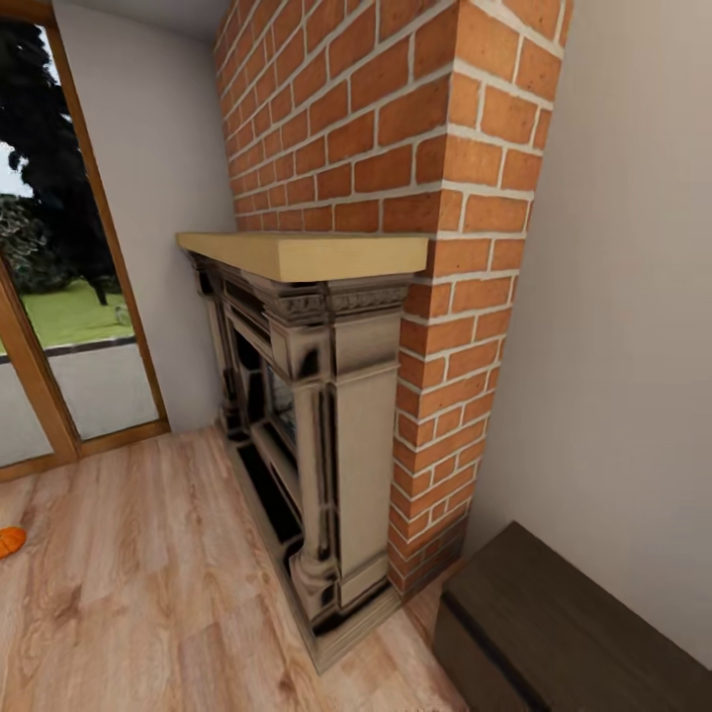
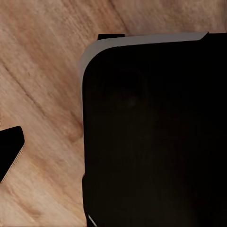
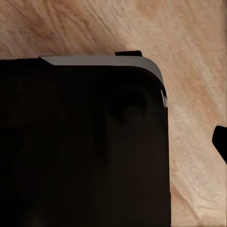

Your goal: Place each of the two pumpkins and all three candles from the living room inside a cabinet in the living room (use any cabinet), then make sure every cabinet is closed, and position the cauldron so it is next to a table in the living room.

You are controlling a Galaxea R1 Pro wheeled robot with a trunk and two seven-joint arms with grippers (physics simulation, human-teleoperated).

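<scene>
The robot is travelling through the living room, by my reading still hunting for items to collect rather than handling any. The head camera is facing a brick chimney breast with an ornate grey fireplace surround under a pale wooden mantel shelf.

One pumpkin is lying on the wood-plank floor, just a bright-orange sliver at the frame's edge below the wood-framed glass door. It is well apart from both arms, off toward the robot's left. A dark-brown low unit, probably the cabinet, is standing against the plain wall just past the brick, off toward the robot's right. Its front is looking flush and closed; what is inside I cannot tell. No candles, cauldron or coffee table are appearing here.

Both wrist cameras are looking down at pale plank flooring, with a large black rounded body, apparently part of the robot itself, blocking most of each picture. Neither grip is readable: I cannot tell whether either hand is released, clenched or grasping something.

The next move, as I judge it, calls for turning the base toward the robot's left, bringing the pumpkin into full view, and driving close enough for an arm to reach the floor.
</scene>
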